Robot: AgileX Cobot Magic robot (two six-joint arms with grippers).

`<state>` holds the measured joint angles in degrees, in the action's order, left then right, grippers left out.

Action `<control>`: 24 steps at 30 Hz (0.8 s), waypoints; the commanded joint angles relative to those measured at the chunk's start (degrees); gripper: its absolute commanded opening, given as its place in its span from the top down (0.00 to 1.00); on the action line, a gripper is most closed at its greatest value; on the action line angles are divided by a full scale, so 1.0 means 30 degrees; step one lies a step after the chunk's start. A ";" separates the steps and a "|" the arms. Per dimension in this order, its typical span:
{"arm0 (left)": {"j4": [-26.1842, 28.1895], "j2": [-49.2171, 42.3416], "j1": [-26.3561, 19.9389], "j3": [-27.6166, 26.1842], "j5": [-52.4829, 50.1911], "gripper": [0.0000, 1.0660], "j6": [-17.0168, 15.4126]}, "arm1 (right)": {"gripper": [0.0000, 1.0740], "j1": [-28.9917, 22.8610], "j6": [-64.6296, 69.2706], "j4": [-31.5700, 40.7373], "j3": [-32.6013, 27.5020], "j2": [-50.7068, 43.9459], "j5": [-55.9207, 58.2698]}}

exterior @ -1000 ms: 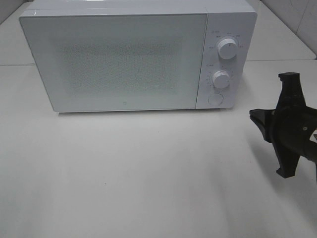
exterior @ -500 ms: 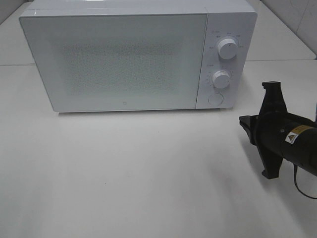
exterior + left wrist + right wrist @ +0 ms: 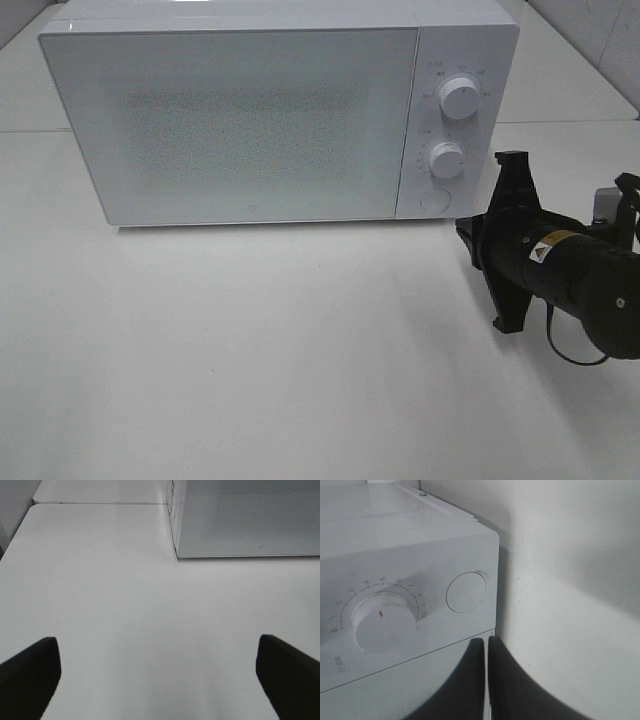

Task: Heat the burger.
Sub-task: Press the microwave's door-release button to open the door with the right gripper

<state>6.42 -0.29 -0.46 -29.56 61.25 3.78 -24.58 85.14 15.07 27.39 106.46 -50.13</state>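
The burger is out of view. A white microwave (image 3: 240, 120) stands at the back of the table with its door closed. My right gripper (image 3: 465, 232) is shut with nothing in it, its tips just right of the round button (image 3: 434, 200) at the foot of the control panel. In the right wrist view the shut fingertips (image 3: 486, 650) point at that button (image 3: 466, 591), beside the lower knob (image 3: 384, 622). My left gripper (image 3: 160, 680) is open and empty over bare table, with the microwave's door (image 3: 250, 520) ahead of it.
Two knobs sit on the control panel, the upper knob (image 3: 459, 98) above the lower knob (image 3: 447, 160). The white table (image 3: 280, 350) stretches in front of the microwave. A tiled wall (image 3: 600, 30) rises at the back right.
My right arm has moved left and toward the microwave, bringing its shut tips close to the round button. The microwave and the left gripper have not moved.
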 commanded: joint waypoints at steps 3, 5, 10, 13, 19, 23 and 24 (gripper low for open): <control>0.0019 -0.0248 -0.0019 0.0019 0.0000 0.08 -0.0153 | 1.00 0.0038 0.0115 0.0057 0.0649 0.0535 0.0000; 0.0019 -0.0248 -0.0019 0.0019 0.0000 0.08 -0.0153 | 1.00 0.0038 0.0115 0.0286 0.0840 0.0707 0.0000; 0.0019 -0.0248 -0.0019 0.0019 0.0000 0.08 -0.0153 | 1.00 0.0458 0.0000 0.0306 0.1356 0.1146 0.0019; 0.0019 -0.0248 -0.0019 0.0019 0.0000 0.08 -0.0153 | 1.00 0.0802 0.0000 0.0286 0.1738 0.1356 0.0134; 0.0019 -0.0248 -0.0019 0.0019 0.0000 0.08 -0.0153 | 1.00 0.0917 -0.0153 0.0057 0.2521 0.1547 0.0668; 0.0019 -0.0248 -0.0019 0.0019 0.0000 0.08 -0.0153 | 1.00 0.0917 -0.0516 0.0019 0.3056 0.1547 0.0936; 0.0019 -0.0248 -0.0019 0.0019 0.0000 0.08 -0.0153 | 1.00 0.0917 -0.0668 0.0115 0.3189 0.1547 0.1012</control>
<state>6.42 -0.29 -0.46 -29.56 61.25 3.78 -22.06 84.22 16.04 36.38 111.27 -47.50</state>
